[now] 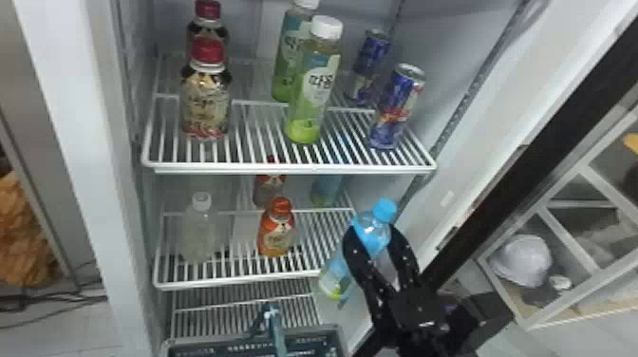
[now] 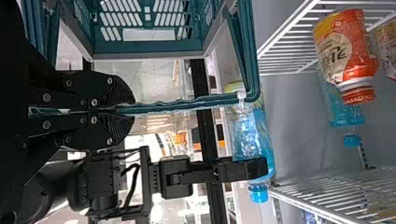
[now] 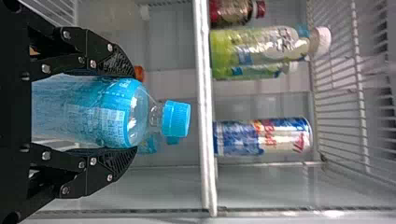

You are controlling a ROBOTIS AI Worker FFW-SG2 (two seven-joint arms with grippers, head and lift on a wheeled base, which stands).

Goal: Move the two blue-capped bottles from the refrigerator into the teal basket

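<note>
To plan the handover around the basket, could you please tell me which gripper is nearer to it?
Left. The left gripper is closed on the handle of the teal basket; the right gripper is off to the basket's right, holding a blue-capped bottle.

Bottle cap (image 3: 176, 119) bright blue; basket (image 2: 149, 48) teal; shelf (image 1: 289, 169) white

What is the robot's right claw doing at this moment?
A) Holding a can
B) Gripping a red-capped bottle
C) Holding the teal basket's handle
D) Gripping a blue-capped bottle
D: the right claw has its two black fingers closed on opposite sides of a bottle with a bright blue cap.
</note>
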